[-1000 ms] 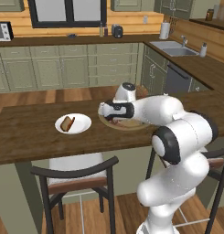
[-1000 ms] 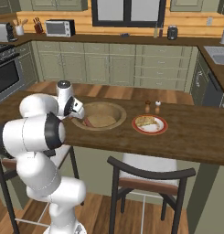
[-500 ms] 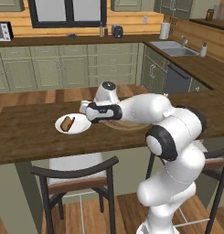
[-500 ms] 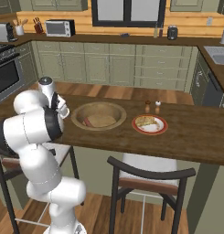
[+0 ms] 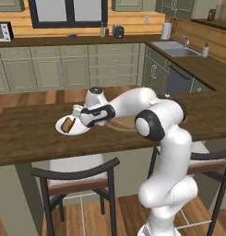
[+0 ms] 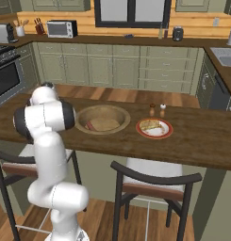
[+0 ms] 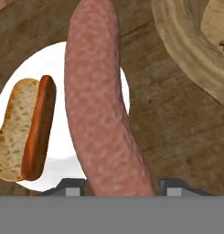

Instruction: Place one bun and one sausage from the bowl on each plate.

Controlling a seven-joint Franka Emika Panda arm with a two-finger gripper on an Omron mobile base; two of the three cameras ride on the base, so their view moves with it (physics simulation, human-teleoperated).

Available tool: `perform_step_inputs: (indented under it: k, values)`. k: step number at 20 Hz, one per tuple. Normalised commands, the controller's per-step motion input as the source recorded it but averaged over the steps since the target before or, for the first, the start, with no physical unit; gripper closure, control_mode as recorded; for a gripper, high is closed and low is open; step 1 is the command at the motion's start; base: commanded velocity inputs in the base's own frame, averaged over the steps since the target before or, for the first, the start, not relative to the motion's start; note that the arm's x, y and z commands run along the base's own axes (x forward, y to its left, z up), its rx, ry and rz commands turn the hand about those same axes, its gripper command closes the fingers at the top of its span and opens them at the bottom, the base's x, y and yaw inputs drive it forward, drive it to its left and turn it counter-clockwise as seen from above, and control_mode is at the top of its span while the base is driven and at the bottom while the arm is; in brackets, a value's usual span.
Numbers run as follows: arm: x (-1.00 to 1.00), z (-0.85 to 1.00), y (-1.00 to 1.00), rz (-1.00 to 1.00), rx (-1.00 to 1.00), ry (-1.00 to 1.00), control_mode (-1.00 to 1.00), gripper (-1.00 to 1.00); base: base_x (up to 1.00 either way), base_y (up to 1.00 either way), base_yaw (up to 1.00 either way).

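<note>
My gripper (image 7: 120, 187) is shut on a long pink sausage (image 7: 99, 105), which hangs just above the plain white plate (image 7: 63, 64). A bun (image 7: 17, 137) with a brown strip along one side lies on that plate. In the left base view the gripper (image 5: 80, 113) hovers at the right edge of the white plate (image 5: 74, 131), left of the tan wooden bowl (image 5: 126, 124). The bowl (image 6: 102, 113) holds a reddish sausage (image 6: 90, 125). To its right, the red-rimmed plate (image 6: 155, 134) carries a bun (image 6: 150, 124).
Two small shakers (image 6: 157, 109) stand behind the red-rimmed plate. Two dark-framed stools (image 5: 77, 175) sit tucked under the wooden counter (image 5: 26, 143). The bowl's thick rim (image 7: 186, 50) lies close to the right of the gripper.
The arm has swung left from the bowl to the white plate, carrying the sausage along. The bowl, plates and buns stay where they were.
</note>
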Motion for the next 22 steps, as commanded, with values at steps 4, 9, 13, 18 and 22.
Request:
perform_step_inputs:
  k: [4,9,13,18,22]
  values:
    - [0.44,-0.38,0.33,-0.08,0.0,0.08,-1.0,1.0,0.0,0.0,0.0]
    - [0.32,-0.26,0.32,-0.07,0.02,0.05,-1.0,1.0,0.0,0.0,0.0]
    - [0.19,-0.19,0.06,-0.07,0.02,0.03,-1.0,-1.0,0.0,0.0,0.0]
    - [0.17,-0.04,-0.05,-0.05,0.04,0.0,-1.0,-1.0,0.0,0.0,0.0]
    - [0.07,0.0,-0.2,-0.01,0.06,0.0,-1.0,-1.0,0.0,0.0,0.0]
